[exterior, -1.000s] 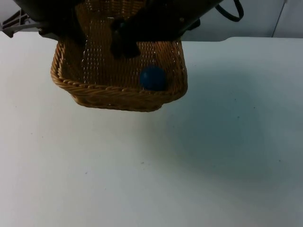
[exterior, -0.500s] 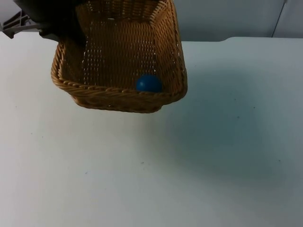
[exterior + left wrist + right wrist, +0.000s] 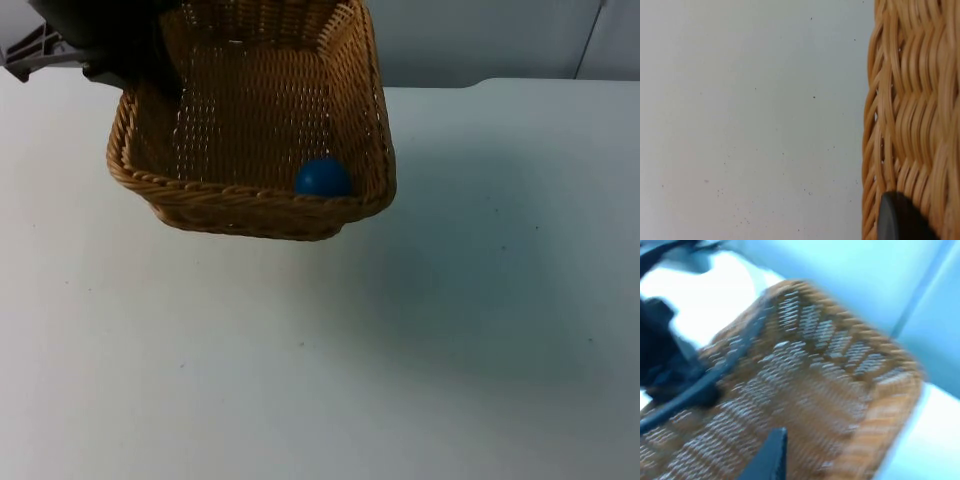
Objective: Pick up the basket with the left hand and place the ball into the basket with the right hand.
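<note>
Left tool (image 3: 165, 85) clamped on lifted wicker basket (image 3: 240, 205) rim, blue ball (image 3: 322, 178) inside, right tool's state unclear

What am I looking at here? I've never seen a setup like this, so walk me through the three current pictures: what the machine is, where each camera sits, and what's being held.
This is a robot with two black arms, each ending in a two-finger claw, working at a white table in front of a grey wall.

The top view comes from a fixed camera looking down on the table. The left claw grips the far left rim of a wicker basket, which appears to be raised off the table, judging by its shadow. A blue ball lies inside, against the basket's near wall.

The left wrist view looks along the left claw: its black tip presses on the basket's weave, with the table beyond.

The right wrist view is taken from the other arm. It is blurred, with the right claw pointing toward the basket from outside.
</note>
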